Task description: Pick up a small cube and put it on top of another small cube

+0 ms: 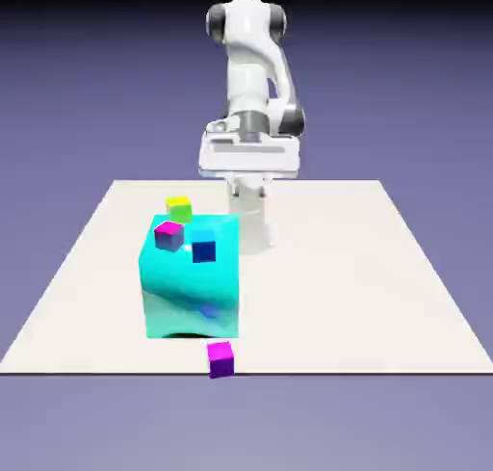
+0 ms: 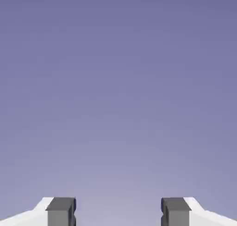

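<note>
Plainly, nothing is yet grasped: the gripper (image 2: 118, 212) is held wide and empty, with the small cube (image 1: 220, 358) untouched, well apart from it.

The cyan block (image 1: 192, 281) stood as the main obstacle on the counter (image 1: 385, 296), with small cubes on and against its upper part. The magenta cube (image 1: 220, 359) sat apart at the near edge, open above and on both sides. Only backdrop showed between the wide-apart jaws.
</note>
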You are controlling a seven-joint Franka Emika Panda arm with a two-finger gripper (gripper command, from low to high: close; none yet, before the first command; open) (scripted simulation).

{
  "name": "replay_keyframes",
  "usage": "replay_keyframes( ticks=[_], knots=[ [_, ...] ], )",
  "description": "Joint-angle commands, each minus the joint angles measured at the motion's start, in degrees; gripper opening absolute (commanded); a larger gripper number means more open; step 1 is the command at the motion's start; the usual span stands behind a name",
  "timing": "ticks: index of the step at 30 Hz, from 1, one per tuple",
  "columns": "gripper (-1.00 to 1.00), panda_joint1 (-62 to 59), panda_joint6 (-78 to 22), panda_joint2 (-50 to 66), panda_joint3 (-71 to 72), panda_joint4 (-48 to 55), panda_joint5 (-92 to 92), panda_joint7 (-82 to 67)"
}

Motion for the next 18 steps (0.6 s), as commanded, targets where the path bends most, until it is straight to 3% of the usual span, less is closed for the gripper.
replay_keyframes(
  ticks=[1,18],
  knots=[
    [0.0,-1.0,-0.9,0.6,-0.5,2.1,-0.6,0.0],
    [0.0,-5.3,-37.9,34.3,-9.4,31.1,21.6,10.7]
  ],
)
